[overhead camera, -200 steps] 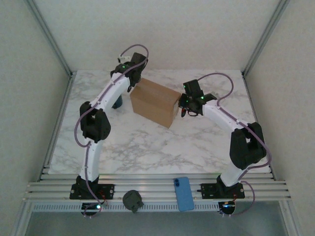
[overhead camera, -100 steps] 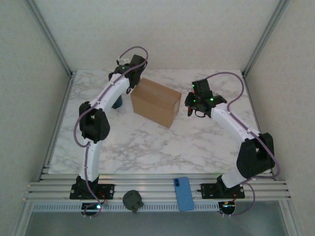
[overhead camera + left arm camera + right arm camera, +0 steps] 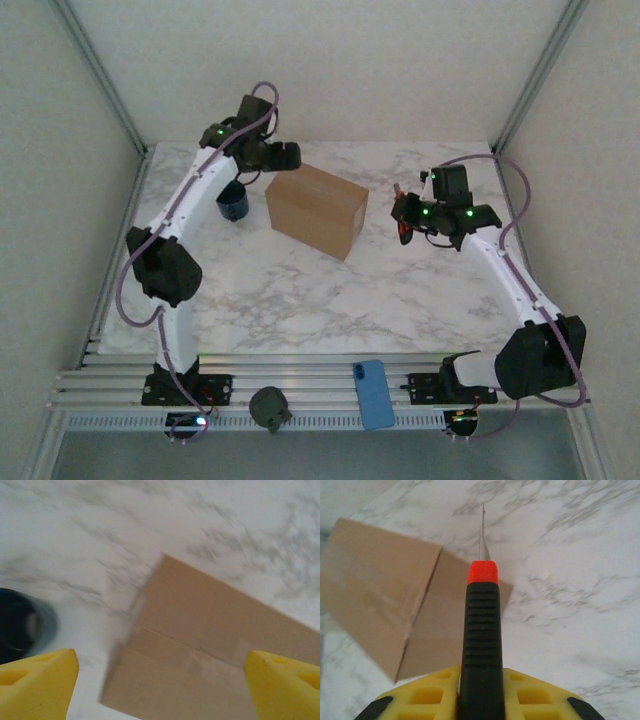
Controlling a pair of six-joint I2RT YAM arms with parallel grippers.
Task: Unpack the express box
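Observation:
The express box (image 3: pixel 315 210), a plain brown carton with its flaps closed, sits on the marble table (image 3: pixel 300 290) at centre back. In the left wrist view its top seam (image 3: pixel 200 652) runs beneath my open left gripper (image 3: pixel 160 685), which hovers over the box's back left end (image 3: pixel 283 156). My right gripper (image 3: pixel 404 216) hangs right of the box, apart from it. It is shut on a cutter knife (image 3: pixel 481 630) with a black handle and an orange collar. The thin blade (image 3: pixel 483 535) points past the box's end face (image 3: pixel 450 615).
A dark blue mug (image 3: pixel 233 202) stands left of the box, close to my left arm, and appears at the left edge (image 3: pixel 20 627) of the left wrist view. A blue phone (image 3: pixel 372 393) and a dark round object (image 3: pixel 270 407) lie on the front rails.
My right arm has drawn back to the right, away from the box's end, carrying the knife. My left arm has swung left and its gripper now reaches over the box, uncovering the mug.

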